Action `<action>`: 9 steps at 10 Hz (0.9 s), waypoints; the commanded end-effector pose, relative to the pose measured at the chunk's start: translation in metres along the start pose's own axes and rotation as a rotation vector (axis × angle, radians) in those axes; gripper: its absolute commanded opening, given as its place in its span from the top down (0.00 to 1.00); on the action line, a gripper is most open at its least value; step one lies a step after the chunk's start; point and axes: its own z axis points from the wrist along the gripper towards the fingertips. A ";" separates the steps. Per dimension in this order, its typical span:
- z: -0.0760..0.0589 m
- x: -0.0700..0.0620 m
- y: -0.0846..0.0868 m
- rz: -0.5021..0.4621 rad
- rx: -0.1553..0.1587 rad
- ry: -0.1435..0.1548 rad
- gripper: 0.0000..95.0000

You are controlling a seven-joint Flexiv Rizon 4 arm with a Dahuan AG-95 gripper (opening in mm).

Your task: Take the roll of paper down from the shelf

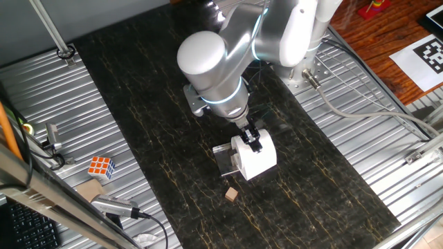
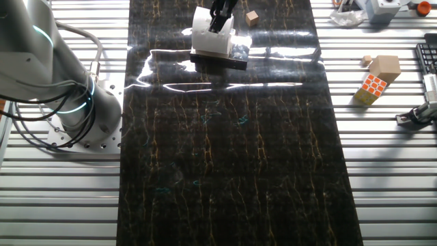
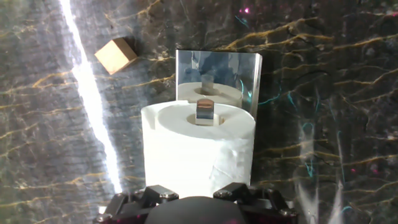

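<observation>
The white roll of paper lies on its side on the clear plastic shelf, near the middle of the dark marbled tabletop. In the other fixed view the roll sits on the shelf at the far end. In the hand view the roll fills the middle and the shelf's shiny top shows behind it. My gripper comes down onto the roll's top. A metal peg is inside the core hole. Both fingers are outside the roll, at its curved side, and the jaws are not closed on its wall.
A small tan wooden cube lies on the tabletop close to the shelf; it also shows in the hand view. A Rubik's cube and a tan box lie on the ribbed metal beside the tabletop. Cables run along both sides.
</observation>
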 end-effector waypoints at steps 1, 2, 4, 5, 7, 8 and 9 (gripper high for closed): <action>0.001 0.000 0.000 0.005 0.001 0.000 0.20; 0.003 -0.001 -0.001 0.008 0.001 -0.002 0.20; 0.008 -0.003 -0.002 0.011 0.000 -0.003 0.20; 0.010 -0.004 -0.001 0.014 0.000 -0.003 0.20; 0.013 -0.005 -0.001 0.014 0.002 -0.009 0.20; 0.015 -0.006 -0.001 0.014 0.001 -0.011 0.20; 0.019 -0.007 -0.001 0.013 0.003 -0.017 0.20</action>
